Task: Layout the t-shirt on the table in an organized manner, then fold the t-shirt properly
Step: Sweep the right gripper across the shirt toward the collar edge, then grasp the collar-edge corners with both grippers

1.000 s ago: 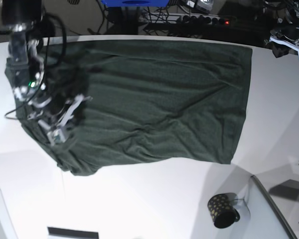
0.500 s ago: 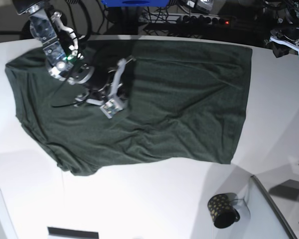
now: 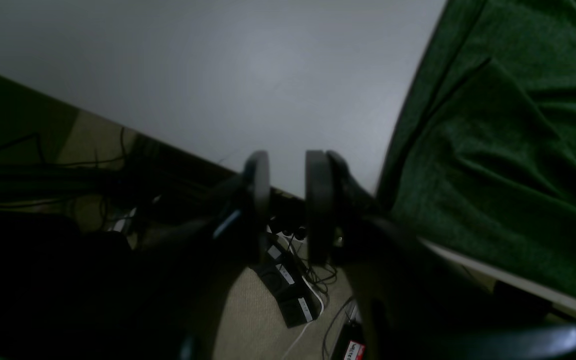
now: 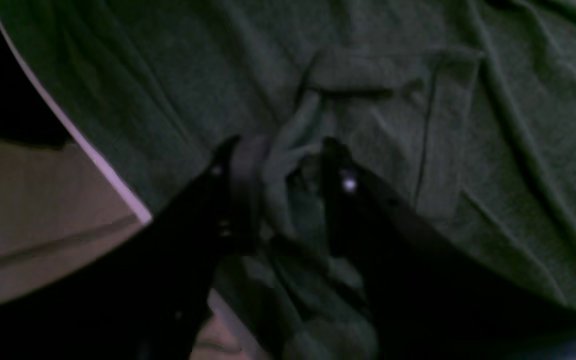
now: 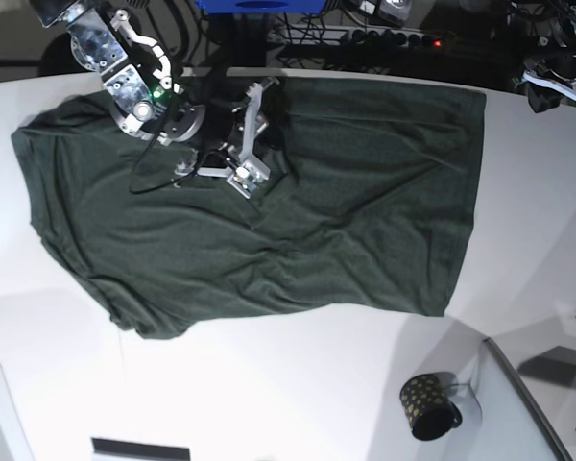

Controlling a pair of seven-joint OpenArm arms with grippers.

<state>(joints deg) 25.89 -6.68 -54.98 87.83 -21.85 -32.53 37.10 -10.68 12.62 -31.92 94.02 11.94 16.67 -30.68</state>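
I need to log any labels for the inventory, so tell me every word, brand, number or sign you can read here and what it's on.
None can be read.
T-shirt: plain, no print.
Mug: a dot pattern only, no words.
Red-and-white tag on the floor below the table: printed, but too blurred to read.

Base view: looks down from high above, taking in most of the table [image 5: 269, 384], the whole t-shirt [image 5: 317, 221] and the mug [image 5: 427, 405] near the lower edge.
Left wrist view: sits just behind the left gripper [image 3: 288, 200], low at the table's edge, facing across bare tabletop [image 3: 218, 75] with floor and cables below.
Right wrist view: sits close behind the right gripper [image 4: 285, 190], facing down onto cloth that fills nearly the frame [image 4: 468, 150].
Shared ground: all three views show the t-shirt [image 3: 508, 150]; the base view also shows the right gripper [image 5: 252, 134].
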